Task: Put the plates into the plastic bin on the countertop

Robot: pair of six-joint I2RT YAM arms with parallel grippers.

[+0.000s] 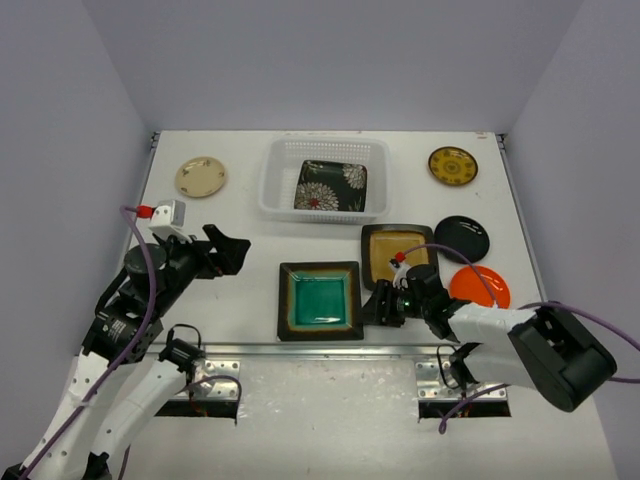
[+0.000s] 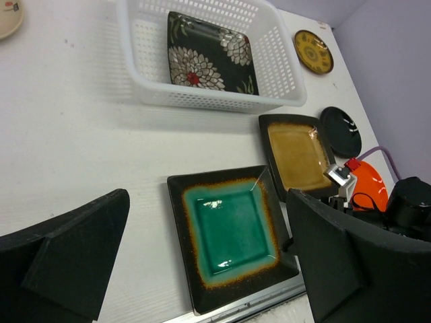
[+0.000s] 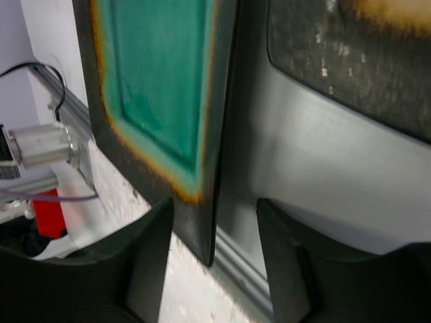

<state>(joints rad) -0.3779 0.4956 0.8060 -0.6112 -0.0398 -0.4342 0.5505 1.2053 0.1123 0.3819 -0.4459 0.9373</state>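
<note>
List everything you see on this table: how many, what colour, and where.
countertop: one, white, beneath everything
plastic bin: one, translucent white, far centre
black floral plate: one, square, black with white flowers, inside the bin
teal-centred plate: one, square, dark-rimmed, near centre
amber-centred plate: one, square, dark-rimmed, right of the teal one
cream plate: one, round, far left
yellow patterned plate: one, round, far right
black round plate: one, black, right side
orange plate: one, round, near right
left gripper: one, black, open, over the table's left side
right gripper: one, black, open, astride the teal plate's right edge
</note>
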